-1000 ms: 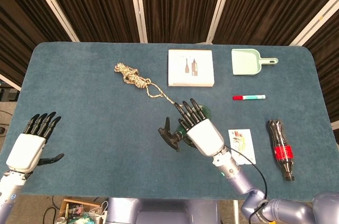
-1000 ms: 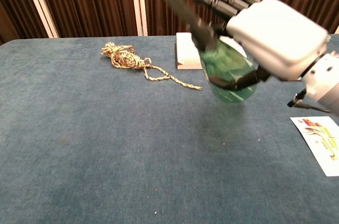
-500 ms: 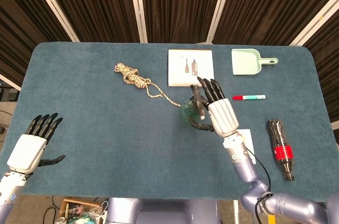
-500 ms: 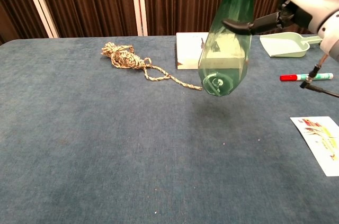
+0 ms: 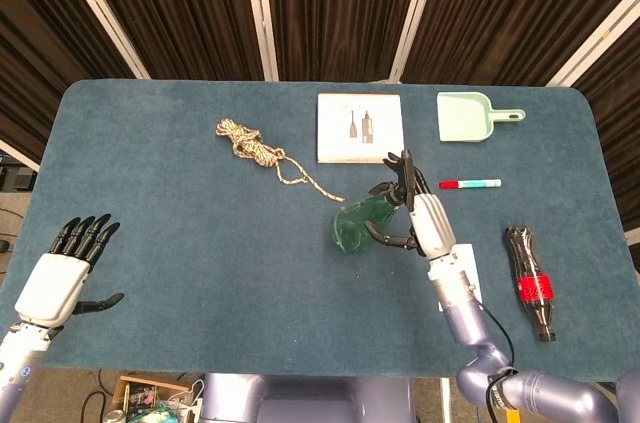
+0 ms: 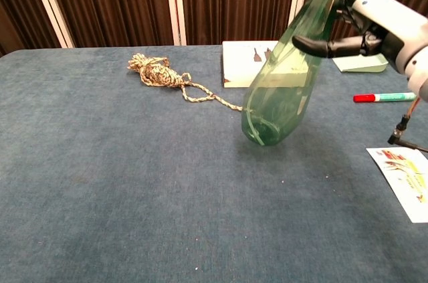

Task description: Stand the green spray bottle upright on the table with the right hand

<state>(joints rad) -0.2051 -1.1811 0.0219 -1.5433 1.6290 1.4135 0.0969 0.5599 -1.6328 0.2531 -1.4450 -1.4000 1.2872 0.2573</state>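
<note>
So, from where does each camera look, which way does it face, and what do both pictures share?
Head view: sits high, looks steeply down on the whole table; shows the left hand and the right hand with its forearm.
Chest view: sits low at the near table edge, looks forward across the tabletop toward the curtains; shows only the right hand.
Shared: the right hand holding the tilted green spray bottle, the rope, the white box and the marker.

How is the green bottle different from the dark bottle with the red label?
The green spray bottle is see-through and tilted, held by the right robot hand. The dark bottle has a red label and lies flat on the table, untouched, near the right edge. Both are plastic-looking bottles.
</note>
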